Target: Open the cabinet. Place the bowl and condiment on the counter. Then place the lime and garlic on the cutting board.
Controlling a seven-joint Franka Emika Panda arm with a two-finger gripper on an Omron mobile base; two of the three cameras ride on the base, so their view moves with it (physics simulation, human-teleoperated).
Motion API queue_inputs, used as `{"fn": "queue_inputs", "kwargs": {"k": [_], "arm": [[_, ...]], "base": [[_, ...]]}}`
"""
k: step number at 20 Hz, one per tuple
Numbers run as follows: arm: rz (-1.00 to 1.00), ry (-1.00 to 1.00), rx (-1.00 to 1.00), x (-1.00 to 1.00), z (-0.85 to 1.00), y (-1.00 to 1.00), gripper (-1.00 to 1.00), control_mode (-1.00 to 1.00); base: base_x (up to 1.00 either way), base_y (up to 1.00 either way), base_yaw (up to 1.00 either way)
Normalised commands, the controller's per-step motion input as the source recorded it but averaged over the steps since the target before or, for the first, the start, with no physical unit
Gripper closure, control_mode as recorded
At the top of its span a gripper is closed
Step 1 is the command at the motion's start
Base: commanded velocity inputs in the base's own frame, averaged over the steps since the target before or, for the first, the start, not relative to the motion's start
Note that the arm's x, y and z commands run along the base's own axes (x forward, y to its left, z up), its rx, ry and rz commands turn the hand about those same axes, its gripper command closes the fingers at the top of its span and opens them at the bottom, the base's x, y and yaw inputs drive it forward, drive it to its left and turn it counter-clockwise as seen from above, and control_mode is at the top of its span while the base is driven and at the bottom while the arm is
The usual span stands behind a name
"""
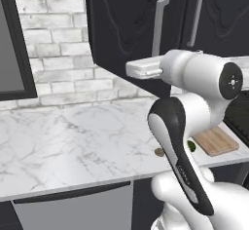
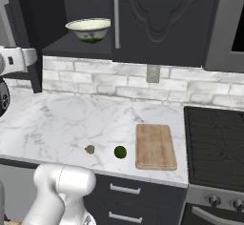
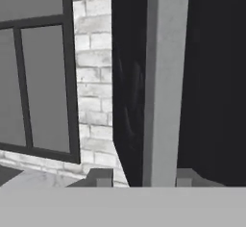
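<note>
Here, tool [image 3: 139,179] spread astride cabinet [image 2: 162,19] handle [image 3: 163,77]; window [image 3: 38,77] left; lime [image 2: 120,152], garlic [image 2: 89,148] on counter [image 2: 57,119].

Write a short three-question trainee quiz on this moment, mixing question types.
1. True or false: the bowl is on the counter.
2. What stands between the fingertips of the gripper in the hand view? A) the bar handle of the cabinet door B) the lime C) the cutting board
3. Fill in: the lime lies between the garlic and the ____.

Key: 1 false, it sits on the cabinet shelf; 2 A; 3 cutting board.
</note>
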Motion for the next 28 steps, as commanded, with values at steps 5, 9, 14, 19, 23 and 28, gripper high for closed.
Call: {"fn": "queue_inputs", "kwargs": {"k": [5, 9, 14, 19, 23, 28], "arm": [[-0.36, 0.07, 0.0, -0.95, 0.26, -0.64, -1.0, -1.0], [-0.33, 0.0, -0.02, -1.0, 0.51, -0.4, -1.0, -1.0], [-0.21, -0.01, -0.02, -1.0, 0.62, -0.15, -1.0, -1.0], [-0.01, -0.06, 0.03, -0.47, -0.06, -0.24, -1.0, -1.0], [0.3, 0.24, 0.28, 0.17, -0.45, -0.63, -1.0, -1.0], [0.38, 0.26, 0.22, 0.3, -0.31, -0.66, -1.0, -1.0]], "base": [[0.0, 0.0, 0.0], [0.0, 0.0, 0.0], [0.0, 0.0, 0.0], [0.0, 0.0, 0.0], [0.0, 0.0, 0.0], [0.0, 0.0, 0.0]]}}
